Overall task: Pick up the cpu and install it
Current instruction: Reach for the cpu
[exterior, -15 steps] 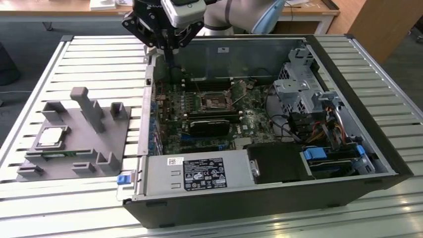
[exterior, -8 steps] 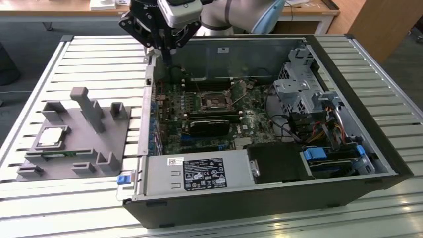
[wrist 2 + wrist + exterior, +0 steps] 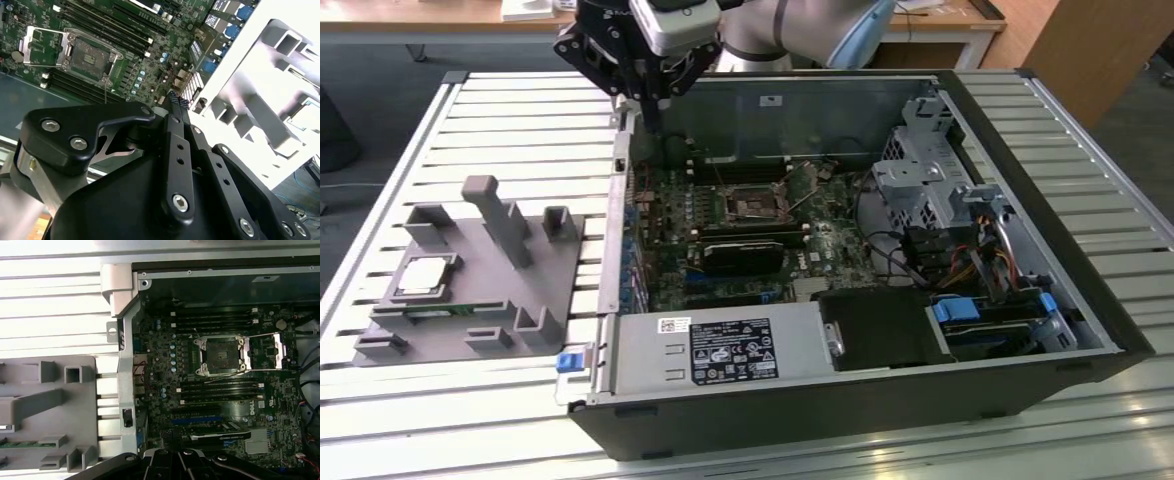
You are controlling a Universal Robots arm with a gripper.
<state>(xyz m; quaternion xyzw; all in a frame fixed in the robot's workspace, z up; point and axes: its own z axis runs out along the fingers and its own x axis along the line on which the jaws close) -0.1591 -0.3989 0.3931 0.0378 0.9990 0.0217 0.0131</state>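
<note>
The cpu (image 3: 424, 275), a small silvery square, lies in a recess of the grey holder (image 3: 520, 290) on the slatted table, at the exterior view's left. My gripper (image 3: 648, 118) hangs over the back left corner of the open computer case (image 3: 1014, 140), well away from the cpu. Its two black fingers meet at the tips (image 3: 175, 98) with nothing between them, so it is shut. The motherboard's cpu socket (image 3: 754, 206) (image 3: 89, 55) (image 3: 220, 356) stands empty with its metal lid swung open. The fingertips (image 3: 173, 436) hover above the board's edge near the case wall.
A black card (image 3: 744, 252) crosses the motherboard (image 3: 847, 235) below the socket. Drive cages and cables (image 3: 961, 215) fill the case's right side, and a power supply (image 3: 720, 350) sits at its front. Tall posts (image 3: 496, 215) rise from the holder. A green memory stick (image 3: 15, 444) rests in the holder.
</note>
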